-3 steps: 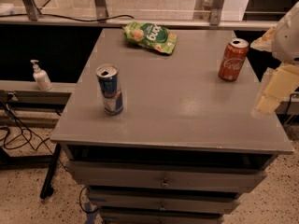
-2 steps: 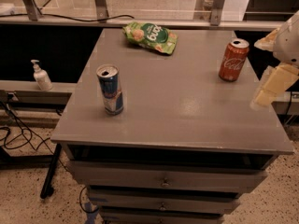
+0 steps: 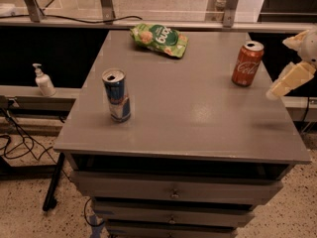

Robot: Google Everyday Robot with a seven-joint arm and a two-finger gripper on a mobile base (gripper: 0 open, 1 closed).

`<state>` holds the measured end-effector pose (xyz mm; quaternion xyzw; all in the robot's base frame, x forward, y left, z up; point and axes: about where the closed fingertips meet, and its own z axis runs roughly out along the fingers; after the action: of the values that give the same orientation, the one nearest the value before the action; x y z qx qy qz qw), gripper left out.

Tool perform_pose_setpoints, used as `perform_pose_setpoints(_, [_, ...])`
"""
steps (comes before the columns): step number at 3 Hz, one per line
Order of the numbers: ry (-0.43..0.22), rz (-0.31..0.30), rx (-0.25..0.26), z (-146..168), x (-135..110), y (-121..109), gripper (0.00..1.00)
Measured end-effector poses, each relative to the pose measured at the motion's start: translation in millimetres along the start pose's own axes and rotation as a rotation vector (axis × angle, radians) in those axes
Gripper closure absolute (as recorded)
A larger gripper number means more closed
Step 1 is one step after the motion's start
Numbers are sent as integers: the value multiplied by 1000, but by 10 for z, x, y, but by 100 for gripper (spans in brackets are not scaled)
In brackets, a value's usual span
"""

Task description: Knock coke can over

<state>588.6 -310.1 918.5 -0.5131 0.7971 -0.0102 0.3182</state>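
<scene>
The coke can is red with white script and a silver top. It stands upright near the back right of the grey cabinet top. My gripper is cream-coloured and hangs at the right edge of the view, just off the cabinet's right side. It is to the right of the can, apart from it and not touching it.
A taller blue-and-silver can stands upright at the left front. A green snack bag lies at the back middle. A soap dispenser sits on a ledge to the left. Cables lie on the floor at the left. Drawers are below the top.
My gripper has shifted slightly down and back along the cabinet's right side, closer to level with the coke can. The cans and the bag have not moved.
</scene>
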Motion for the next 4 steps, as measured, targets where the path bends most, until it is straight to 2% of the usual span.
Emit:
perform_pose_setpoints(1, [-99,74,-11,312,-88,-139,0])
perform_pose_setpoints(3, [-293,231,-52,724,-191,-187,0])
perform_pose_setpoints(4, [-397,269,-69,857,-249,-249,0])
